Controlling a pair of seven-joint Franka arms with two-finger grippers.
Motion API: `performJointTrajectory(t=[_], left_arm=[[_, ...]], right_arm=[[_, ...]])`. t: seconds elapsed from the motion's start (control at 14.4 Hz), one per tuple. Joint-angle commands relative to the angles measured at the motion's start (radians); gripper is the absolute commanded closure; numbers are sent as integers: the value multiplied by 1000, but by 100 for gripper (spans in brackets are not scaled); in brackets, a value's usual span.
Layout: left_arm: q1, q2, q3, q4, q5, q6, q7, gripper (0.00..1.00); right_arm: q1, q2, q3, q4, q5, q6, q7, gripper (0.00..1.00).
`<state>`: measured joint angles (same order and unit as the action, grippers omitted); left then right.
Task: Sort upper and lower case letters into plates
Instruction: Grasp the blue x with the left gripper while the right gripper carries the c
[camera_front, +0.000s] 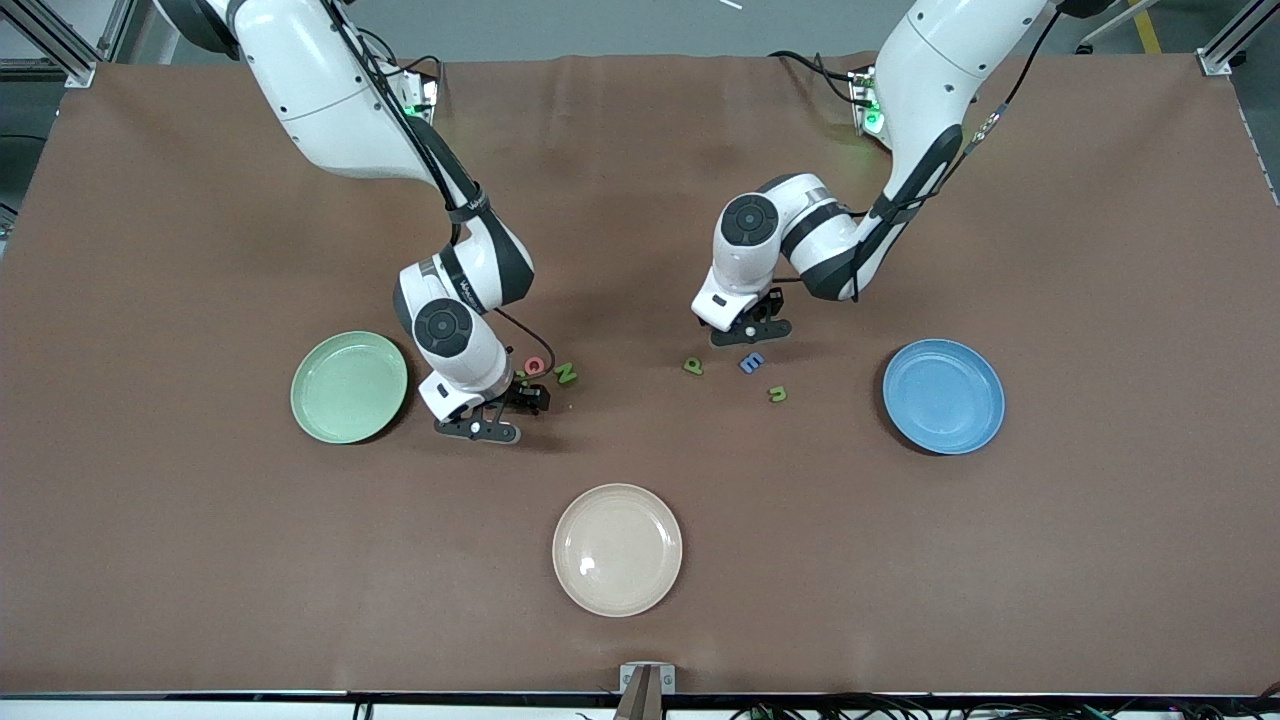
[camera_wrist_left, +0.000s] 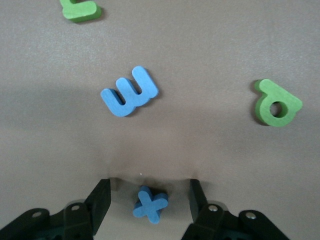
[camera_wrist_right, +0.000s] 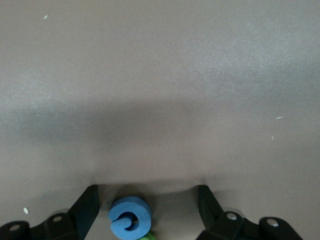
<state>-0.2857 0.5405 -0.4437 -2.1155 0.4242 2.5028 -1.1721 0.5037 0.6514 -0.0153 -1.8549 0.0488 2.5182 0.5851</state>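
The mint green plate lies toward the right arm's end of the brown table. Just beside it, the right gripper is down at the table, fingers apart, with a blue curled letter lying between them, untouched. A red letter and a green N lie close by. The cream plate sits nearest the camera. The left gripper is also low, fingers spread around a blue x without gripping it. A blue m, a green p and a green hooked letter lie near. The blue plate lies toward the left arm's end.
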Motion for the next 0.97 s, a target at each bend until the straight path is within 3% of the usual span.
performJointTrajectory(t=[0.0, 0.21, 0.35, 0.49, 0.62, 0.9], left_arm=[[10, -1, -10, -14, 15, 11, -40, 28], [10, -2, -15, -14, 11, 11, -63, 29], [11, -5, -20, -18, 11, 11, -76, 29], [10, -2, -21, -21, 11, 11, -93, 30], [10, -4, -26, -27, 10, 11, -93, 36], [10, -5, -27, -29, 10, 11, -106, 60]], right_arm=[[19, -26, 2, -44, -15, -10, 39, 24], [27, -30, 2, -44, -15, -21, 41, 34], [29, -32, 2, -49, -17, -19, 41, 46], [29, -33, 2, -49, -17, -19, 30, 67], [12, -49, 2, -49, -17, -21, 25, 99], [-94, -176, 0, -52, -15, -180, -144, 100]])
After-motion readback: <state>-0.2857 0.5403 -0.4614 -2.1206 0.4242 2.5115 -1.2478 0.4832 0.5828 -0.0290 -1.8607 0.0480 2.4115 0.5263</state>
